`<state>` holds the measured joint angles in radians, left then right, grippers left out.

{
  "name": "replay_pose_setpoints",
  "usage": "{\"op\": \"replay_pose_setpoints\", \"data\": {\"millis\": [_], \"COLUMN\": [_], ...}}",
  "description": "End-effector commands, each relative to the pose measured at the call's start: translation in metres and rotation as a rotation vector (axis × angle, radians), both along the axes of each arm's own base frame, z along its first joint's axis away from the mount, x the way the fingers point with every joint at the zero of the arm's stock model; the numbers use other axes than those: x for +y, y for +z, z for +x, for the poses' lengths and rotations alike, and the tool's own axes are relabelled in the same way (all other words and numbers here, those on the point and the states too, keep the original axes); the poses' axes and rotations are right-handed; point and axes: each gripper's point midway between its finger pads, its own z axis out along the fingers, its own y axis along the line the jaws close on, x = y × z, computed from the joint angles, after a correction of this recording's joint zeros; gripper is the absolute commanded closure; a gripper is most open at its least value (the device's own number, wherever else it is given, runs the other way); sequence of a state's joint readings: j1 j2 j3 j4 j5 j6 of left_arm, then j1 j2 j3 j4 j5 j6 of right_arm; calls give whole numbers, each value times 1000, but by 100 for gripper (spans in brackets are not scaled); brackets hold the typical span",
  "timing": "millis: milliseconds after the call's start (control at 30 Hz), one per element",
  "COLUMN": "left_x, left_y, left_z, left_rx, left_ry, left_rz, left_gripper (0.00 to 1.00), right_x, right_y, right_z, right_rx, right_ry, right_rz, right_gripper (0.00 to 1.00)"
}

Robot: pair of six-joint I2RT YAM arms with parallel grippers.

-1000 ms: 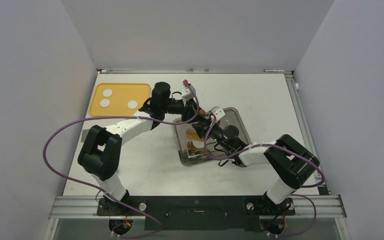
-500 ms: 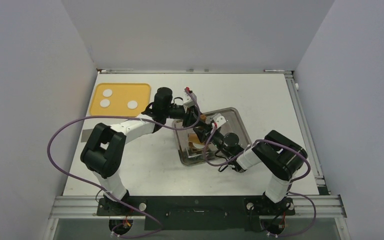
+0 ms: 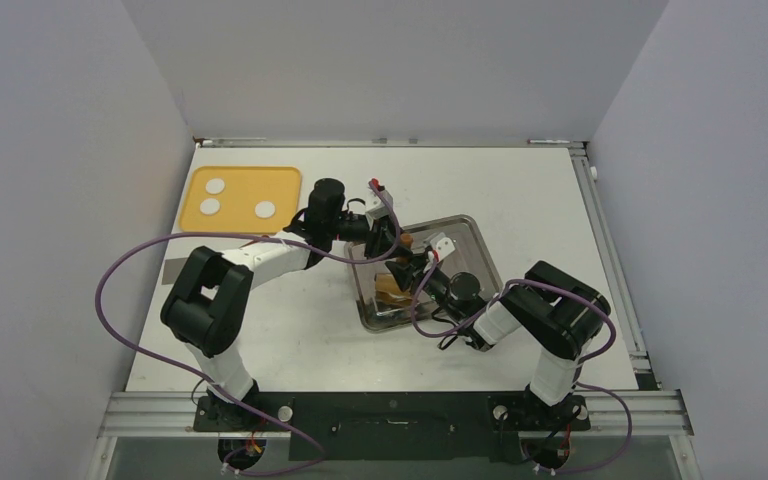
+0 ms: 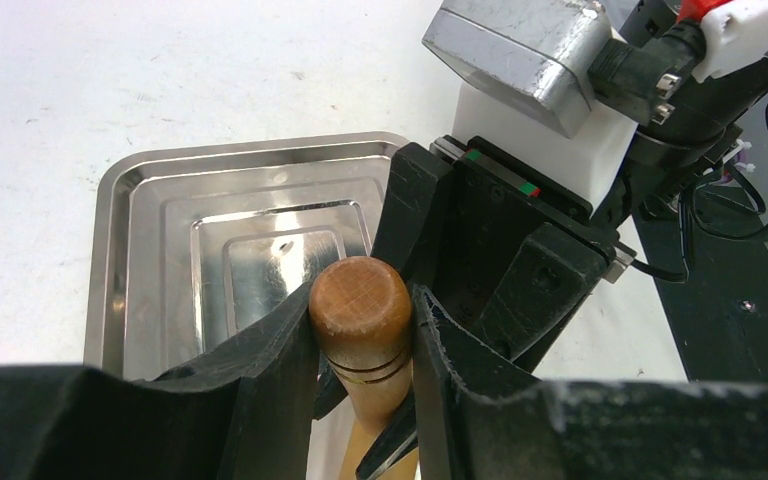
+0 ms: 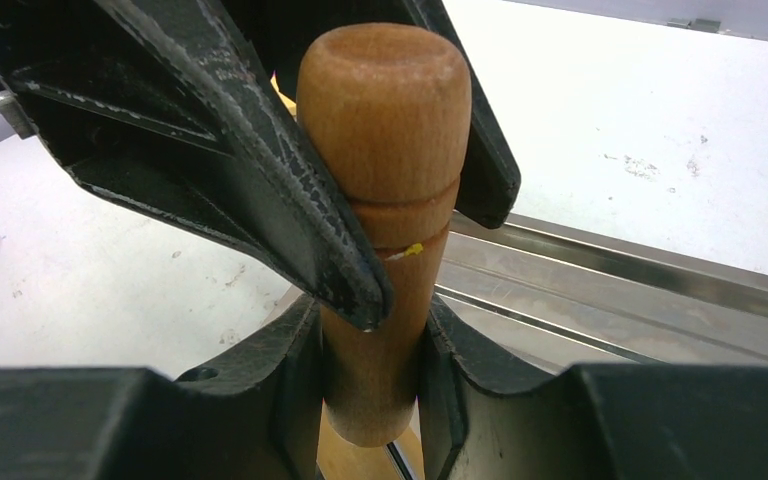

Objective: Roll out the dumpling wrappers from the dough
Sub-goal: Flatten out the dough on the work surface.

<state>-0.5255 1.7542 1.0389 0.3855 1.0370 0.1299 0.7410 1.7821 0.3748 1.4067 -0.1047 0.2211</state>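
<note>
Three small white rounds of dough (image 3: 216,185) lie on a yellow tray (image 3: 245,180) at the far left. They look like dumpling wrappers. A wooden rolling pin (image 3: 391,284) stands tilted over a metal tray (image 3: 472,238) mid-table, its brown handle end (image 4: 360,300) pointing up. My left gripper (image 3: 388,238) is shut on the top of that handle (image 5: 385,100). My right gripper (image 3: 407,262) is shut on the same handle just below. In the left wrist view the left gripper (image 4: 360,315) pinches the knob. In the right wrist view the right gripper (image 5: 370,370) clamps the shaft.
The metal tray (image 4: 110,230) shows a bare stepped bottom beyond the pin. A small grey object (image 3: 171,270) lies at the table's left edge. Purple cables loop from both arms over the near half of the table.
Both grippers, holding the rolling pin, have shifted slightly toward the near side over the metal tray. The right arm's elbow has folded in to the left. Both grips are unchanged.
</note>
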Motion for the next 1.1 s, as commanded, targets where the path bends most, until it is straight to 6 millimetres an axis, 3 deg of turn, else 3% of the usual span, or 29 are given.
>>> {"op": "replay_pose_setpoints", "data": {"millis": [0, 367, 467, 567, 633, 733, 833, 933, 1067], "left_x": [40, 48, 49, 46, 41, 33, 26, 21, 13], "left_y": [-88, -103, -98, -77, -49, 3, 37, 47, 41], "left_z": [0, 2, 3, 3, 0, 0, -4, 0, 15], "left_rx": [189, 232, 227, 218, 234, 172, 133, 137, 112], "left_ry": [123, 142, 144, 127, 102, 70, 19, -21, -10], "left_rz": [230, 244, 239, 219, 178, 120, 111, 135, 144], "left_gripper": [100, 100, 100, 100, 100, 100, 100, 100, 100], "right_x": [-39, -46, -43, -33, -18, 5, 13, 9, 9], "right_y": [-86, -92, -89, -76, -58, -12, 33, 54, 52], "right_z": [-18, -26, -26, -22, -19, -10, 4, 24, 39], "right_rx": [222, 234, 228, 213, 182, 91, 0, -50, -64], "right_ry": [-75, -90, -80, -56, -24, 17, 8, -30, -36], "right_rz": [-236, -232, -229, -219, -211, -179, -123, -114, -122], "right_gripper": [92, 92, 92, 92, 92, 92, 92, 92, 92]}}
